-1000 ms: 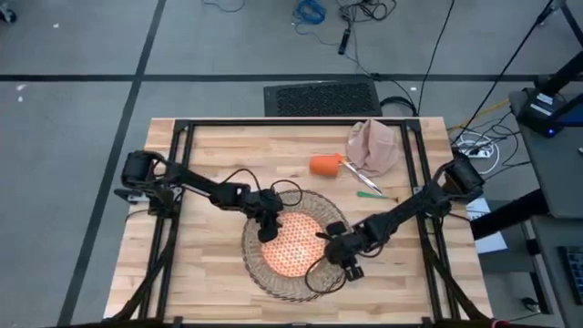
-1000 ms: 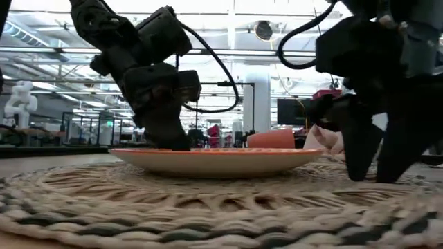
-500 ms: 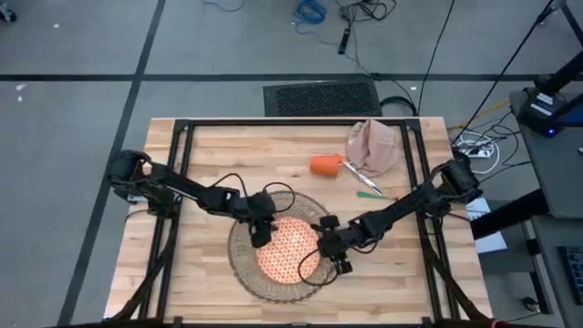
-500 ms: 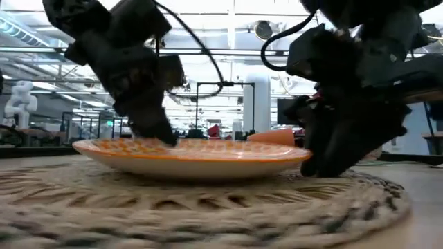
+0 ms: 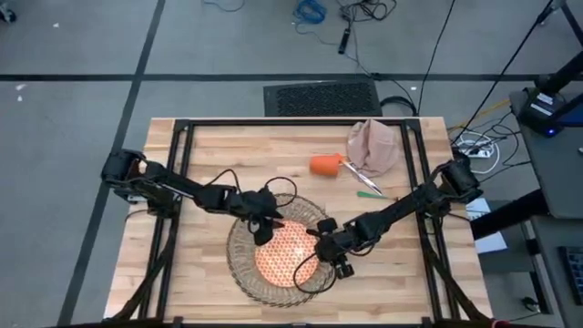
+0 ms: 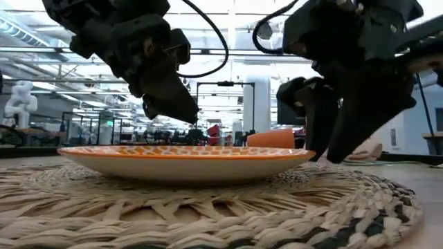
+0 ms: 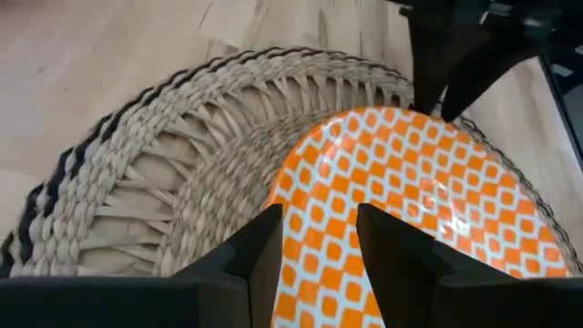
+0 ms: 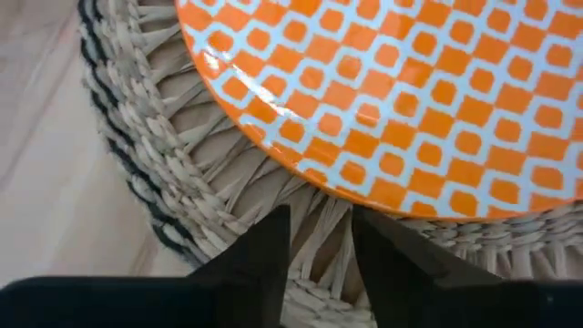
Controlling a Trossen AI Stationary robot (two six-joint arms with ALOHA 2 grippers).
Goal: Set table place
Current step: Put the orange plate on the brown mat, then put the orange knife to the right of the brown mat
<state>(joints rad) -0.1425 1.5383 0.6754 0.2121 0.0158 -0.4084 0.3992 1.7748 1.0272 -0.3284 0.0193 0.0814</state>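
Wicker placemat (image 5: 244, 264), round and coarsely woven with a dark-braided rim, is lying on the light butcher-block worktop (image 5: 209, 164). Centred on it is sitting a glossy plate (image 5: 284, 256) in an orange-and-white check. Left gripper (image 5: 262, 228) is hovering over the plate's far edge, jaws parted; right gripper (image 5: 326, 258) is hanging at its right rim, jaws parted too. Beyond the plate are lying an orange cup (image 5: 322, 165), a crumpled beige napkin (image 5: 375, 146) and cutlery (image 5: 364, 182).
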